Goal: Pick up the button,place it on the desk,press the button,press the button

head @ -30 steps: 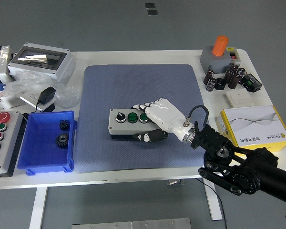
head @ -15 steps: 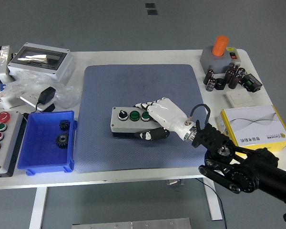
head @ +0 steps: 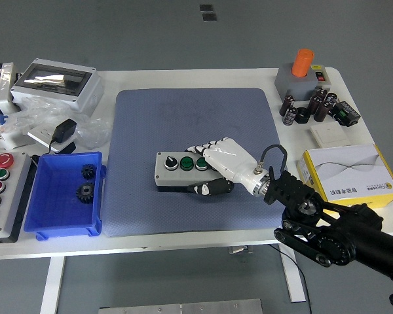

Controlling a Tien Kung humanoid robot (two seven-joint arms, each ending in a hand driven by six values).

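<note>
On textured blue mat (head: pixel 183 124), glossy white robot hand (head: pixel 224 165) clasping boxy grey button box (head: pixel 182 171).

White rectangular table (head: pixel 183 239) carrying a large blue-grey mat and clutter at both ends.

The blue-grey rectangular mat (head: pixel 196 118) covers the table's middle. Left of it lie a grey plastic enclosure with a clear lid (head: pixel 56 82), crumpled clear plastic bags (head: pixel 92 131), a blue plastic bin (head: pixel 65 196) and a grey panel of coloured buttons (head: pixel 0 190). To the right stand a grey box with an orange knob (head: pixel 303 75), dark cylindrical capacitors (head: pixel 308 108), a white square plate (head: pixel 326 135) and a yellow-and-white carton (head: pixel 350 171).
</note>
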